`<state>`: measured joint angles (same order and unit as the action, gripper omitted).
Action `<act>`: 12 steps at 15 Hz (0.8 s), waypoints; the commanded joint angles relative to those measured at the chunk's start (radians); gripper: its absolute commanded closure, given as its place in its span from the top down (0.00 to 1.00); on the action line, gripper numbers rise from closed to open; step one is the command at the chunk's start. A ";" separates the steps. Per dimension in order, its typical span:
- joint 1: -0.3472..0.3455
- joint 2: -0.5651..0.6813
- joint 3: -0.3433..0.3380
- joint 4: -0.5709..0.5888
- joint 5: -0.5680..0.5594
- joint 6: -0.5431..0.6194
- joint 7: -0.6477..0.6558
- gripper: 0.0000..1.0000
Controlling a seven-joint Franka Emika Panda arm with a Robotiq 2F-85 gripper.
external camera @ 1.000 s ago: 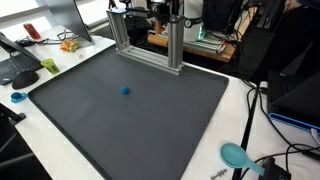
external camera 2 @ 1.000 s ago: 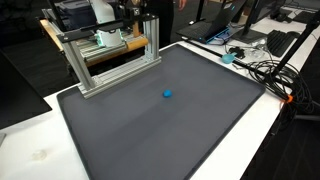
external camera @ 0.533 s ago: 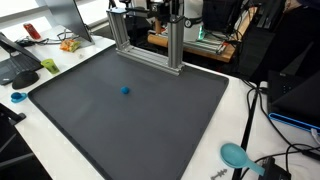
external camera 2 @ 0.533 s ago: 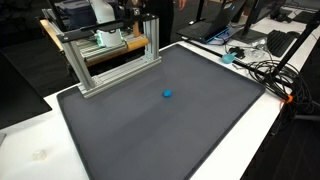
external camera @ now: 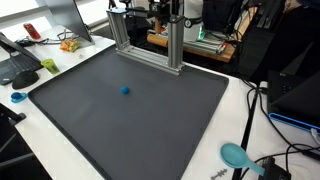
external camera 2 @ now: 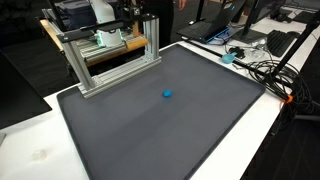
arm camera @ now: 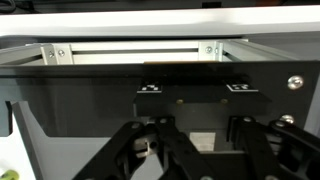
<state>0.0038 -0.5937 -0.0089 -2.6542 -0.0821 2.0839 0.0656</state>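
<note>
A small blue ball point(external camera: 125, 89) lies alone on the large dark mat point(external camera: 150, 130); it also shows in an exterior view point(external camera 2: 167, 95). An aluminium frame point(external camera: 150, 45) stands at the mat's far edge, also seen in an exterior view point(external camera 2: 110, 60). In the wrist view my gripper point(arm camera: 200, 150) comes in from the bottom. Its dark finger links are partly closed, most likely on something. It faces a dark panel point(arm camera: 195, 95) with two small markers inside the frame point(arm camera: 130, 50). In both exterior views the gripper sits behind the frame, far from the ball, and is mostly hidden.
A teal scoop point(external camera: 237, 155) and cables point(external camera: 252, 105) lie on the white table beside the mat. A laptop point(external camera: 20, 55), a green object point(external camera: 50, 65) and a small teal piece point(external camera: 17, 97) sit on the opposite side. Desks with equipment stand behind the frame.
</note>
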 commanded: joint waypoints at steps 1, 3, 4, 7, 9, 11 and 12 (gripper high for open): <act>-0.006 -0.022 0.006 -0.010 0.029 -0.028 0.004 0.22; -0.004 -0.023 0.001 -0.007 0.038 -0.013 0.001 0.22; -0.002 -0.022 -0.001 -0.004 0.043 0.000 -0.003 0.22; -0.003 -0.009 -0.003 0.012 0.048 0.026 -0.003 0.22; -0.003 0.014 0.002 0.032 0.041 0.044 -0.003 0.22; -0.005 0.035 0.005 0.056 0.038 0.068 0.001 0.22; -0.008 0.049 0.009 0.073 0.033 0.086 0.007 0.22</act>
<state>0.0031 -0.5834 -0.0107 -2.6370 -0.0659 2.1385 0.0656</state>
